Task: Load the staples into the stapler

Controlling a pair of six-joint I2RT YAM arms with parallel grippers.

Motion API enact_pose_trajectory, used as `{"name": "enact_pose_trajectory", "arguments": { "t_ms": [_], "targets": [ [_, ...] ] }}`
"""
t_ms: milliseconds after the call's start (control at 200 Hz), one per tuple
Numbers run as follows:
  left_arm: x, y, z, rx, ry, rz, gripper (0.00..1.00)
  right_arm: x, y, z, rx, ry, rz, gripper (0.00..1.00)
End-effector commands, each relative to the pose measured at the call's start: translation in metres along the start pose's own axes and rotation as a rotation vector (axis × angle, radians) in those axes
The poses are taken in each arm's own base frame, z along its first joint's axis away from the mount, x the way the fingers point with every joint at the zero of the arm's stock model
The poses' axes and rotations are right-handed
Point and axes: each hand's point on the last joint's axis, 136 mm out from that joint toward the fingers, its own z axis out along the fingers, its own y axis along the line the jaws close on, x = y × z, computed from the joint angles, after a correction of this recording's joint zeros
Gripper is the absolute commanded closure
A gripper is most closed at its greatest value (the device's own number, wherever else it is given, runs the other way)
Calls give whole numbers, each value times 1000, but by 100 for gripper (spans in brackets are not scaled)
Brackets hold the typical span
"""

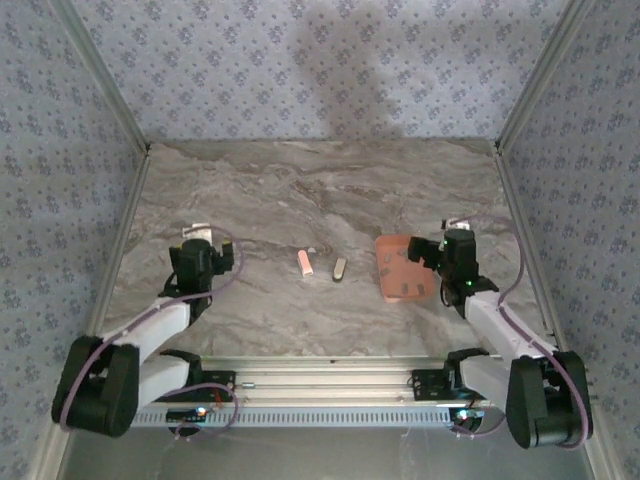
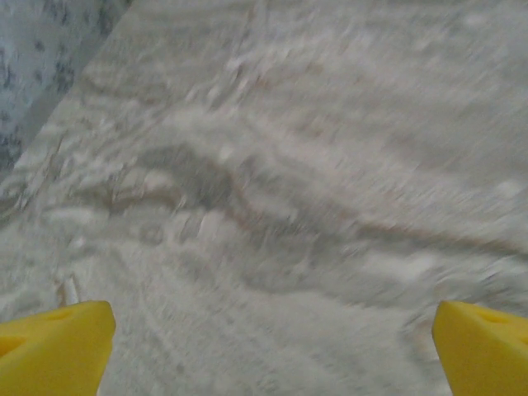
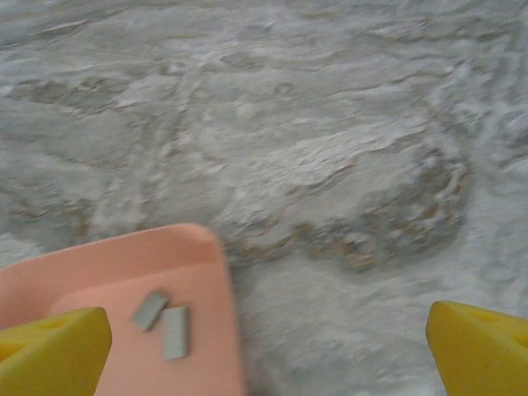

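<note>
Stapler (image 1: 306,263) lies mid-table, tray (image 1: 392,262) to its right. Left wrist: left gripper (image 2: 268,346) spread wide, empty, above marble table (image 2: 330,165). Right wrist: right gripper (image 3: 266,351) likewise spread, empty. Staples (image 3: 163,322) lie flat in tray; thin strips could slip or scatter when pinched.

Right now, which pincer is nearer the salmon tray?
Right. The right pincer hangs over the edge of the salmon tray; the left pincer is far off to its left, beyond the stapler.

the tabletop (image 1: 300,190) is showing grey-beige marble veining, the walls (image 1: 300,60) are wearing a blue floral print, the tray (image 1: 385,246) is glowing salmon, the staples (image 3: 163,322) are looking grey, the stapler (image 1: 306,263) pale pink, the pincer fingertips (image 3: 49,351) yellow.
</note>
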Motion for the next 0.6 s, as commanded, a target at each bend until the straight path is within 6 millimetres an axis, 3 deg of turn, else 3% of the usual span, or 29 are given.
{"name": "enact_pose_trajectory", "arguments": {
  "t_ms": [0, 120, 180, 255, 305, 350, 380, 425, 595],
  "targets": [
    [-56, -2, 5, 7, -243, 0, 1, -45, -3, 5, -32, -180, -99, 0],
    [-55, -2, 21, 13, -285, 21, 1, -37, -9, 24, -43, -207, -136, 0],
    [-42, 16, 35, -5, -278, -85, 1, -35, -8, 31, -64, -250, -157, 0],
    [-40, 38, 51, -11, -213, -197, 2, -36, -3, 40, -80, -269, -213, 0],
    [-36, 29, 61, 30, -137, -161, 1, -29, -3, 49, -89, -248, -217, 0],
    [-42, 27, 60, 25, -169, -152, 1, -16, 0, 59, -110, -237, -231, 0],
    [-39, 28, 60, 24, -144, -156, 1, -20, 2, 61, -121, -272, -202, 0],
    [-39, 28, 60, 22, -154, -156, 1, -15, -7, 64, -85, -192, -203, 0],
    [-41, 26, 61, 23, -147, -139, 2, -22, -20, 69, -21, -196, -160, 0]
  ]
}}
